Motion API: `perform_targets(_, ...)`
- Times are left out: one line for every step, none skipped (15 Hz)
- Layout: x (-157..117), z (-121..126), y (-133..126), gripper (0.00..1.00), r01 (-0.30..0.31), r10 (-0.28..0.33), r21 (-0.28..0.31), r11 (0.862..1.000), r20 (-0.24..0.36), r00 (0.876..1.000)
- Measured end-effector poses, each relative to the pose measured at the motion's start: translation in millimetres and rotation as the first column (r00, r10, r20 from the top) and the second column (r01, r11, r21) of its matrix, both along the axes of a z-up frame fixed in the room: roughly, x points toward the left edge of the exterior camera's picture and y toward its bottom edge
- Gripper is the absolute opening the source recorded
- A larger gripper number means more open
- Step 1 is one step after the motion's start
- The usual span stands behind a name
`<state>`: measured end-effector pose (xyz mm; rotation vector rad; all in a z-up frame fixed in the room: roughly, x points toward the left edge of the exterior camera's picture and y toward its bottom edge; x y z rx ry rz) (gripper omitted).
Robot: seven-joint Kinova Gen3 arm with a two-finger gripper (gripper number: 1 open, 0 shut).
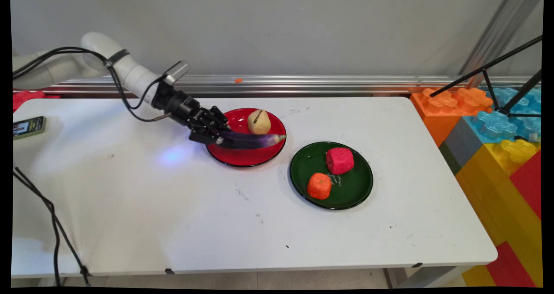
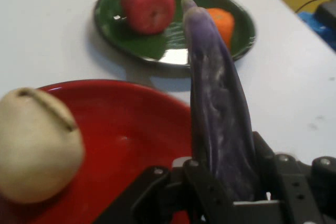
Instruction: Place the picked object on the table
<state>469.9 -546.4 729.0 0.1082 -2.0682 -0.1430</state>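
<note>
The white table (image 1: 173, 207) carries two plates side by side, and a stack of big toy bricks (image 1: 497, 142) in orange, blue, yellow and red stands against its right end. The white arm (image 1: 125, 71) reaches in from the upper left, with black cables hanging from it, and slopes down to the left edge of the red plate (image 1: 246, 157). The green plate (image 1: 355, 188) lies just to the right of the red one, a little nearer the camera, and the two are close but apart. The black hand (image 1: 216, 136) sits at the red plate's left rim, its fingers pinching the thick end of a long purple eggplant (image 2: 218, 124). The eggplant stretches across the red plate, its pale tip reaching that plate's right rim toward the green plate. A beige potato (image 1: 259, 121) with a dark slit rests on the far part of the red plate, just behind the eggplant. On the green plate stand a red fruit (image 1: 339, 160) and, nearer, an orange fruit (image 1: 319, 185). A small green device (image 1: 28, 127) lies near the table's left edge.
</note>
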Motion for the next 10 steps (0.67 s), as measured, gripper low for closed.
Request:
perform_targets(1, 1, 6, 0.0, 0.014, -0.014, 0.004, 1.0, -0.007, 1.0)
perform_targets(2, 2, 10, 0.0, 0.023, -0.023, 0.007, 1.0, -0.012, 1.0)
perform_targets(3, 3, 16, 0.0, 0.036, -0.035, 0.012, 0.999, -0.018, 0.999)
perform_targets(5, 3, 24, 0.0, 0.051, -0.05, 0.017, 0.999, -0.023, 0.998)
perform_targets(6, 3, 31, 0.0, 0.066, -0.065, 0.022, 0.998, -0.027, 0.998)
perform_targets(6, 3, 37, 0.0, 0.077, -0.077, 0.027, 0.997, -0.028, 0.997)
perform_targets(7, 1, 44, 0.0, 0.088, -0.087, 0.032, 0.996, -0.029, 0.996)
perform_targets(8, 0, 50, 0.0, 0.098, -0.097, 0.035, 0.995, -0.029, 0.995)
perform_targets(8, -2, 55, 0.0, 0.105, -0.104, 0.038, 0.994, -0.028, 0.994)
perform_targets(7, -5, 61, 0.0, 0.111, -0.11, 0.04, 0.993, -0.026, 0.994)
